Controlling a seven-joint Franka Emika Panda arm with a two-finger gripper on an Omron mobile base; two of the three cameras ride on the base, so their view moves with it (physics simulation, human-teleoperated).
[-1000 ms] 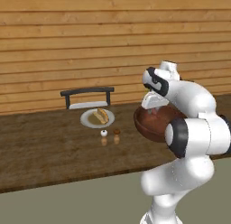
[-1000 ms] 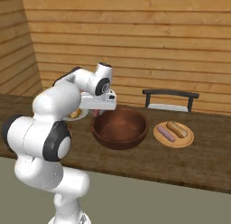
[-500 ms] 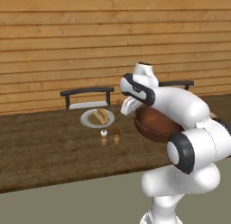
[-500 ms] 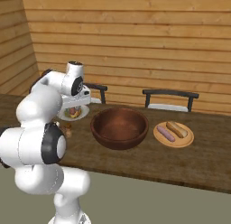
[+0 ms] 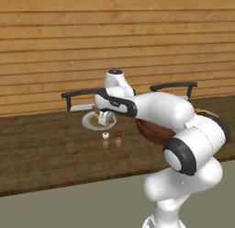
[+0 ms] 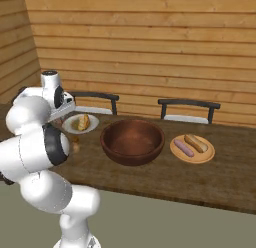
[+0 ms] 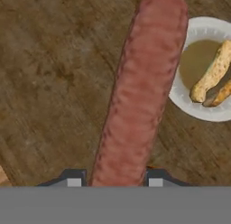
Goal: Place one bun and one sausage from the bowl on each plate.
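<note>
My gripper [image 7: 115, 180] is shut on a reddish-pink sausage [image 7: 144, 92] that runs up the hand view. Down to its right lies the pale plate [image 7: 180, 101] with a tan bun [image 7: 212, 74] on its brownish centre. In the left base view the gripper [image 5: 104, 117] hangs just above this plate [image 5: 89, 124]. The right base view has the same plate [image 6: 70, 126] and bun [image 6: 84, 122] to the left of the dark bowl [image 6: 132, 139]. A second plate [image 6: 207, 155] to the right of the bowl carries a sausage [image 6: 183, 147] and a bun [image 6: 196, 142].
Two small shakers, one white [image 5: 105, 135] and one brown [image 5: 119, 134], stand on the wooden counter just in front of the left plate. Two dark chair backs [image 6: 189, 103] [image 6: 95, 96] rise behind the counter against the plank wall.
The arm has swung left from over the bowl to above the left plate, carrying the sausage with it. The plates, bowl and shakers have stayed put.
</note>
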